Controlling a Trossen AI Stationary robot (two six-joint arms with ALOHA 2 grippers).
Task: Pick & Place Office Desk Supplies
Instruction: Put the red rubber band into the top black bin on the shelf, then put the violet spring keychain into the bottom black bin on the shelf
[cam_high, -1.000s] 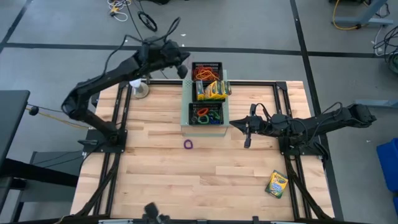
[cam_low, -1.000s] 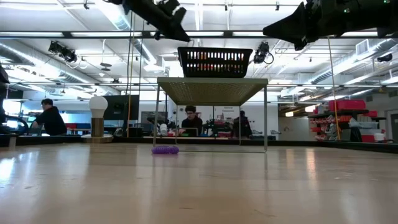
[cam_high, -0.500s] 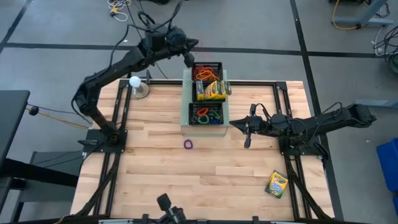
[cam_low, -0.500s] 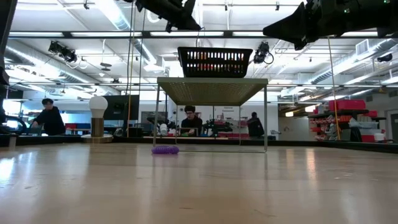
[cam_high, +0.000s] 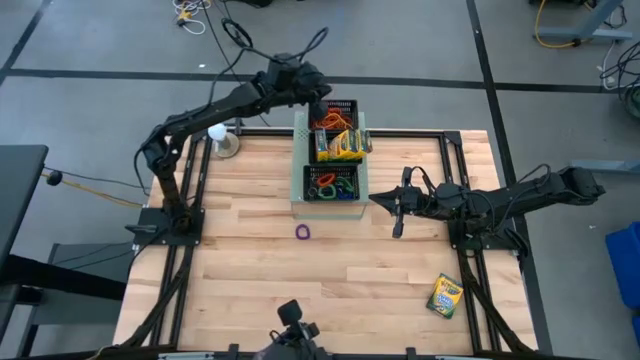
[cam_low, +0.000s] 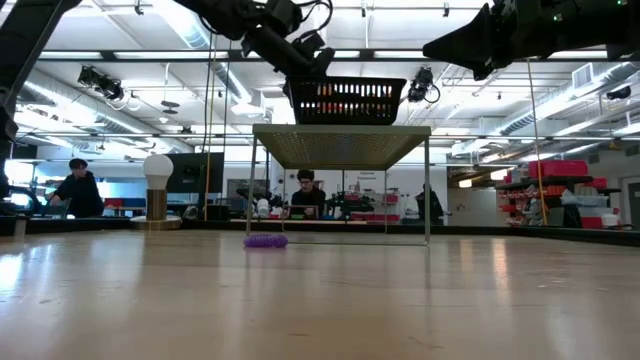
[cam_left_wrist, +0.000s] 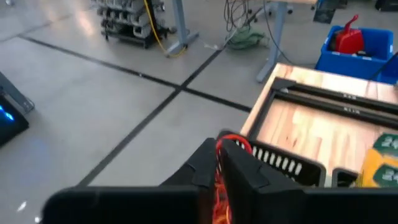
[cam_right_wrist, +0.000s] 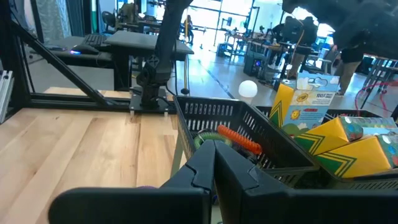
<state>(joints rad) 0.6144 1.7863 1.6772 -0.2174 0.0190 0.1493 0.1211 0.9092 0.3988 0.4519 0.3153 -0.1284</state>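
Observation:
My left gripper (cam_high: 322, 101) hangs over the far-left corner of the far black mesh tray (cam_high: 345, 106), which holds orange and red rubber bands; its fingers are shut on a red rubber band (cam_left_wrist: 234, 142). A second mesh tray (cam_high: 331, 185) with coloured bands and yellow-green crayon boxes (cam_high: 341, 146) also sit on top of the pale-green perforated box (cam_high: 299, 165). A purple rubber band (cam_high: 303, 232) lies on the table. My right gripper (cam_high: 398, 222) hovers shut to the right of the box. My left gripper pinches the red rubber band between its two fingertips, and a small loop of it (cam_left_wrist: 236, 142) sticks out past them. The fingers slant down from the table's far left, just above the far tray's rim (cam_left_wrist: 283, 163). How the band's other end hangs is hidden by the fingers.
A white ball on a stand (cam_high: 218, 133) is at the far left of the table. One crayon box (cam_high: 444, 296) lies near the right front corner. Bare wood stretches in front of the box. People sit in the room behind the table.
My left gripper has swung toward the table's right edge and sunk a little, from left of the far tray to over its far-left corner. My right arm has kept still.

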